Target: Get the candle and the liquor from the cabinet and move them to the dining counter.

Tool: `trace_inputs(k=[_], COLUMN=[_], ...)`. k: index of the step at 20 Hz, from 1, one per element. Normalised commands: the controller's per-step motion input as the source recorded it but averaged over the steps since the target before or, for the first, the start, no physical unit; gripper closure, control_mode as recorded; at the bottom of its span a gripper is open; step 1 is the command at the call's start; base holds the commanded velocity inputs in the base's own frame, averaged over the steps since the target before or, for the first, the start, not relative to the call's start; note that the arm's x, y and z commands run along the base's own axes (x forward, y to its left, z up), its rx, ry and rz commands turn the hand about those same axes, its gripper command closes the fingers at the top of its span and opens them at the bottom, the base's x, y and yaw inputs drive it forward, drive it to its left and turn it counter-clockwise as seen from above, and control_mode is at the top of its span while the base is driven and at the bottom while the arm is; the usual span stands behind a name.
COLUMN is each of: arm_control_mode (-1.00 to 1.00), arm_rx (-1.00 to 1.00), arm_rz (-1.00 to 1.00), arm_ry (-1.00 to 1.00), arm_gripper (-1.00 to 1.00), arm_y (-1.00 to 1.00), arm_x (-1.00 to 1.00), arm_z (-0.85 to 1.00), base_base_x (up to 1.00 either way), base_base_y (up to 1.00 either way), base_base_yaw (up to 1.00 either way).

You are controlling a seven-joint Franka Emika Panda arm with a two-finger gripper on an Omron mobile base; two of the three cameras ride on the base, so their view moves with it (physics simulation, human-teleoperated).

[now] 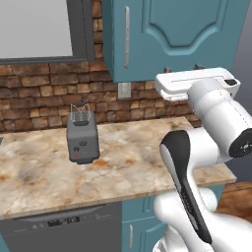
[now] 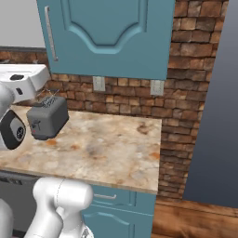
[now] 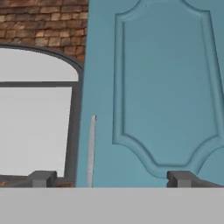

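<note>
1. The gripper [image 3: 110, 178] is held wide open and empty, facing the cabinet [image 3: 166, 87].
2. The cabinet door is shut; its handle [image 3: 91, 151] is seen near the door's left edge.
3. A toaster [image 1: 82, 136] is placed on the counter [image 1: 44, 172] below.

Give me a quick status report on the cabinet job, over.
Claw open, empty, facing cabinet. Door shut, handle ungrasped. Candle and liquor unseen behind it.

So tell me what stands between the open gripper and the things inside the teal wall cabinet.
The teal raised-panel cabinet door is shut. The gripper faces it, jaws apart, near its slim silver bar handle.
</note>
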Motion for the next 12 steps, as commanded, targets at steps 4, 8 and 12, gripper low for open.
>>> trace_inputs(k=[4, 8, 12], arm_control_mode=[-1.00, -1.00, -1.00], arm_rx=[0.00, 0.00, 0.00], arm_rz=[0.00, 0.00, 0.00], arm_ry=[0.05, 0.01, 0.00], arm_gripper=[-1.00, -1.00, -1.00], arm_y=[0.11, 0.18, 0.23], arm_x=[0.55, 0.46, 0.27], arm_z=[0.04, 0.00, 0.00], base_base_x=[0.00, 0.00, 0.00], base_base_y=[0.00, 0.00, 0.00], base_base_yaw=[0.00, 0.00, 0.00])
